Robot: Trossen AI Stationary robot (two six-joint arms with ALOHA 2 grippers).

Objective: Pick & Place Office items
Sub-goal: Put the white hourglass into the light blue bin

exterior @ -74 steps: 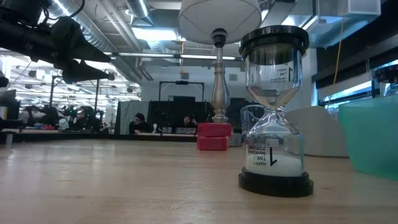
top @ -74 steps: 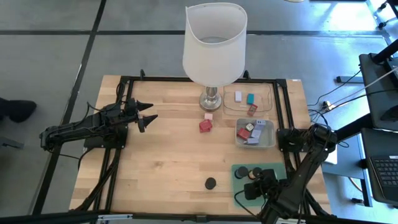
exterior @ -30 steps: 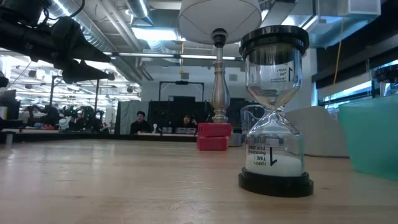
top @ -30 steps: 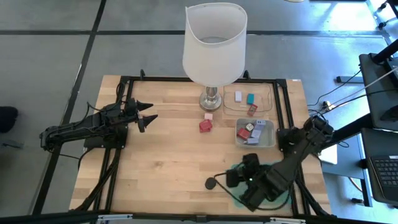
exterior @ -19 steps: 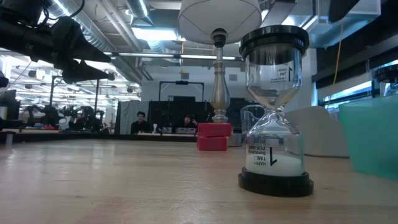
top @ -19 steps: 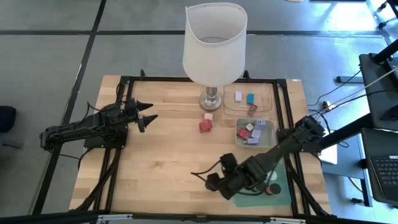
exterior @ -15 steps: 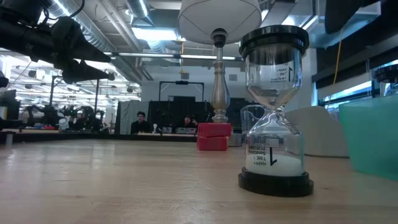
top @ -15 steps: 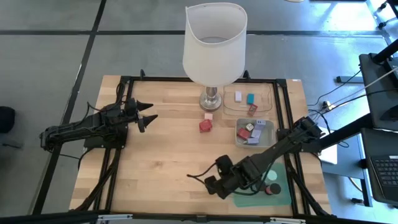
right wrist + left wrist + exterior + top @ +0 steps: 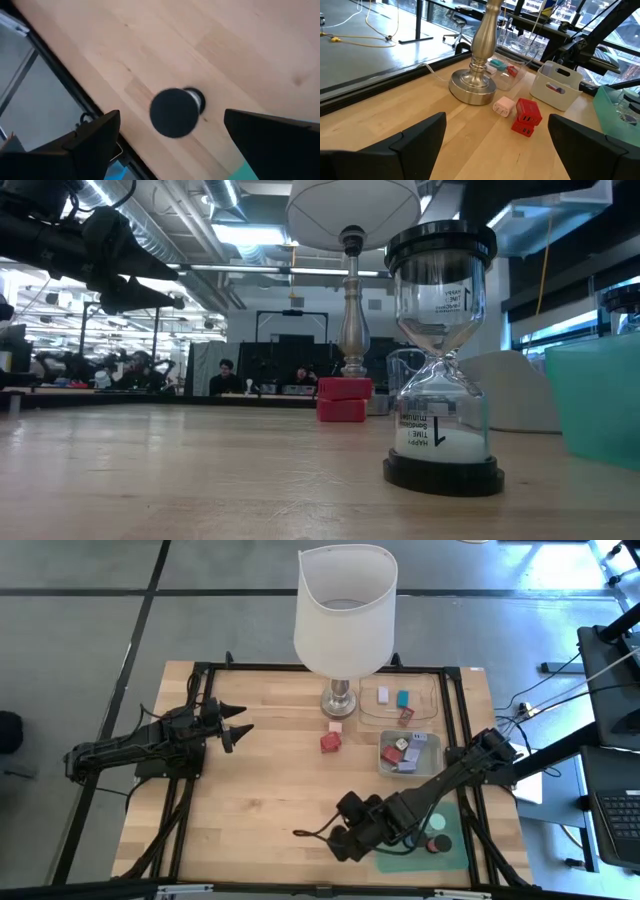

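A black-capped hourglass (image 9: pixel 441 360) stands on its base near the table's front edge. In the right wrist view its round black top (image 9: pixel 175 112) shows below and between my fingers. My right gripper (image 9: pixel 338 837) hangs open above it without touching and hides it in the high view. A red block (image 9: pixel 329 742) and a pink block (image 9: pixel 335 726) lie on the wood by the lamp's foot. My left gripper (image 9: pixel 241 721) waits open at the table's left, level, pointing at those blocks (image 9: pixel 526 116).
A large white-shaded lamp (image 9: pixel 345 610) stands at the far middle. A clear tray (image 9: pixel 432 690) and a grey tray (image 9: pixel 432 768) with small pieces sit at the right. A green bin (image 9: pixel 455 852) with several hourglasses lies under my right arm. Bare wood spans the middle and left.
My right gripper has swung from over the green bin toward the table's left edge and a little up. It has rolled about its own line and tipped downward. It now covers the hourglass in the high view. The hourglass has not moved.
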